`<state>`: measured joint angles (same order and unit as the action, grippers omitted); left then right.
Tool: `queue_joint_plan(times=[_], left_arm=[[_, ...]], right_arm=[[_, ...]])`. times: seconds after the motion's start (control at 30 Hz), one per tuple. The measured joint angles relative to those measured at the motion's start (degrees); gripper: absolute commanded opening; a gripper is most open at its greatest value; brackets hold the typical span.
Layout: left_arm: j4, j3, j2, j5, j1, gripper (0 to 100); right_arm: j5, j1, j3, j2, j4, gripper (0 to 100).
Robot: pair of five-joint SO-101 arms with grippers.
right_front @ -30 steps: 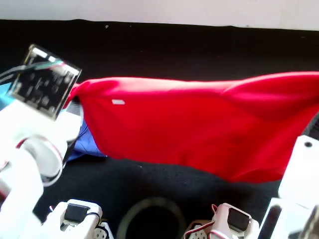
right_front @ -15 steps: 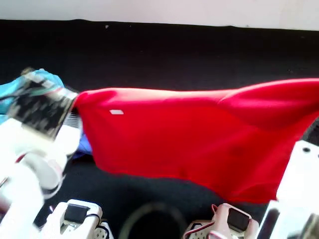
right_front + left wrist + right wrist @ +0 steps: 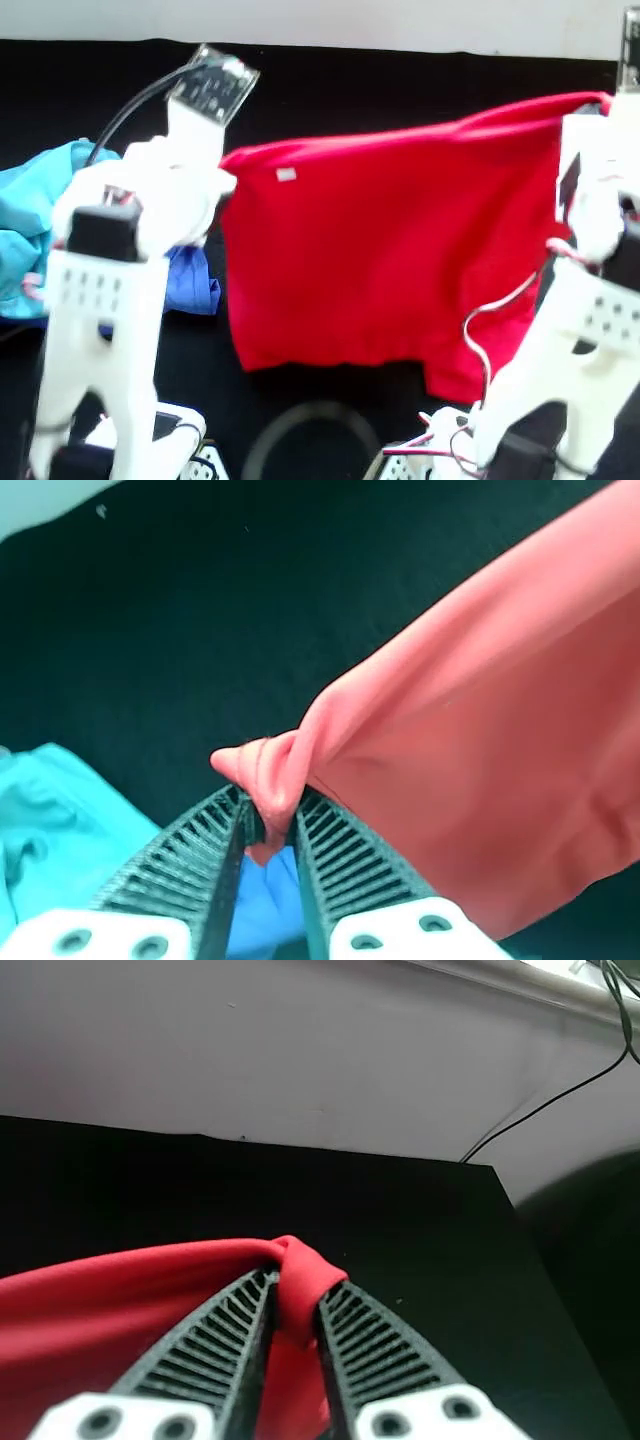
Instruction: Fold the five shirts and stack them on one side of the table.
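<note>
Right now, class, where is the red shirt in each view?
High view: red shirt hangs spread across the middle, between both arms.
Left wrist view: its corner pinched in the left end effector.
Right wrist view: its corner pinched in the right end effector.
Shared landmark: the black table.

A black counter (image 3: 400,90) stretched back to a pale wall (image 3: 320,20) that ran along its far edge. In the right wrist view a thin black cable (image 3: 545,1103) curved down across that wall toward the counter's far corner. At the counter's near edge lay a dark round ring (image 3: 312,406), its lower part cut off.
</note>
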<state>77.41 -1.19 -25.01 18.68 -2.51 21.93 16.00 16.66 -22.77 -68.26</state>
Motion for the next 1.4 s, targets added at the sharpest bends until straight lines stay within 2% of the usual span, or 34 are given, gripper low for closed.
queue_joint_plan(times=[0.13, 0.37, 0.57, 0.87, 1.1, 1.4], left_arm=[[0.44, 13.27, 13.63, 0.0, 0.0, 1], [9.49, 40.53, 34.9, 0.0, 0.0, 1], [11.69, 52.75, 50.02, 0.0, 0.0, 1], [11.69, 64.88, 68.48, 0.0, 0.18, 1], [12.13, 67.16, 80.44, 0.0, 0.18, 1], [16.79, 67.6, 84.48, 0.0, 0.18, 1]], right_arm=[[0.0, -0.44, -0.26, 4.22, 4.13, 0.6], [0.0, -0.44, -0.26, 7.74, 5.19, 0.6], [0.0, -1.85, -0.26, 14.59, 5.19, 0.6], [-0.09, -7.91, -0.26, 28.48, 5.27, 0.6], [-0.09, -9.05, -0.26, 39.65, 6.33, 0.6], [-0.09, -9.05, -0.26, 47.21, 6.42, 0.6]])
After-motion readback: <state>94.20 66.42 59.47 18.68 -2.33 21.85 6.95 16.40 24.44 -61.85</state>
